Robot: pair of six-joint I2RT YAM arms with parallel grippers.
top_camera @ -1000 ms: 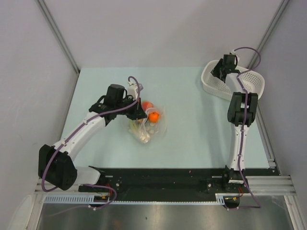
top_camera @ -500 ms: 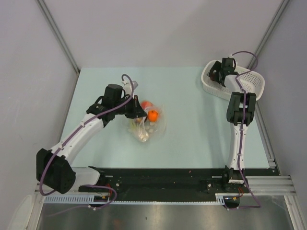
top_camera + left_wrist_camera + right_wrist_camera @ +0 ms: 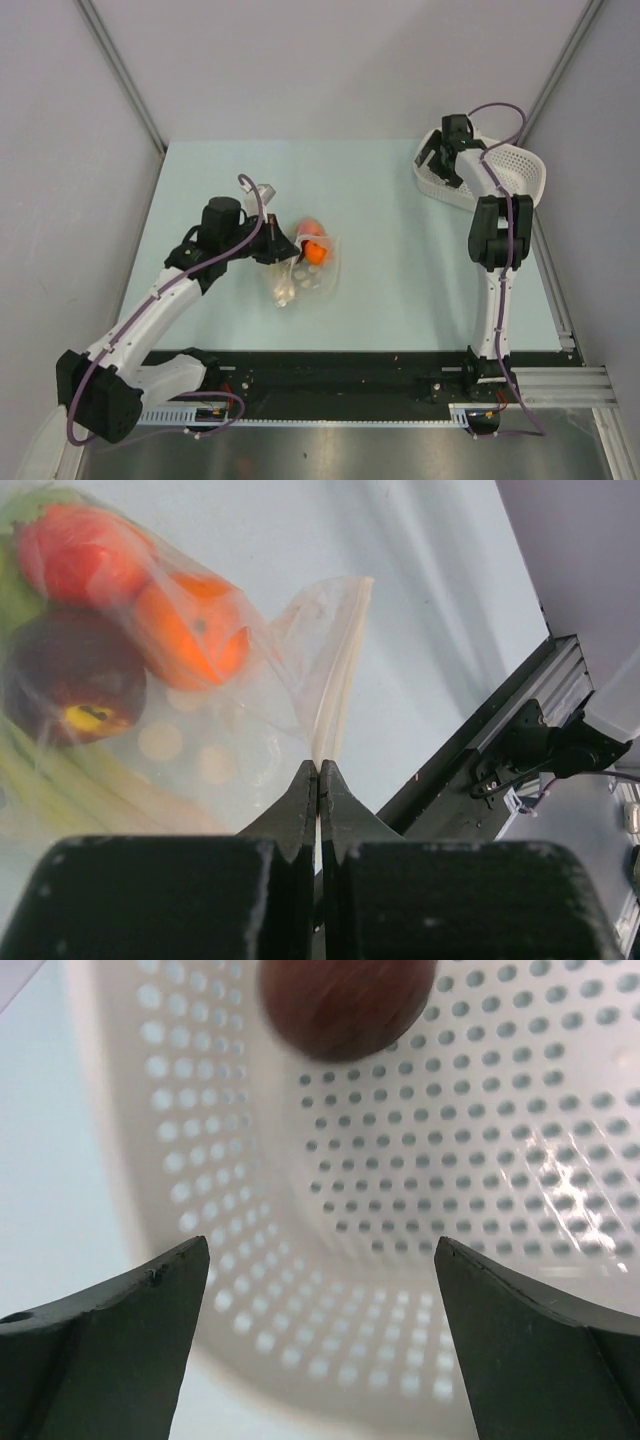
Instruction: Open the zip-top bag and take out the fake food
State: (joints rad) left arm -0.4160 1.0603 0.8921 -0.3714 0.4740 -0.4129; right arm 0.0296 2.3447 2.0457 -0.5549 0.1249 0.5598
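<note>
Left claw (image 3: pixel 318 780): I am seeing it clenching the zip edge of the zip-top bag (image 3: pixel 300 670).
Bag: it is lying on the worktop (image 3: pixel 400 260), left of centre, touching that claw.
Fake food: an orange ball (image 3: pixel 190 630), red tomato (image 3: pixel 80 545), purple lump (image 3: pixel 70 675) and green stalks (image 3: pixel 70 780) are sitting inside the bag.
Right claw (image 3: pixel 320 1250): it is hanging released, fingers wide, over the white basket (image 3: pixel 500 1160), where a brown-red piece (image 3: pixel 345 1005) is lying.

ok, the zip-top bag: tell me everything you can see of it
The zip-top bag is a small, clear, crinkly plastic pouch resting on the pale table near the left arm. Its whitish zip strip is pinched between the fingers of the left gripper, which is shut on it. Inside show a red tomato, an orange ball, a dark purple lump and green stalks. Whether the zip is open is unclear.
</note>
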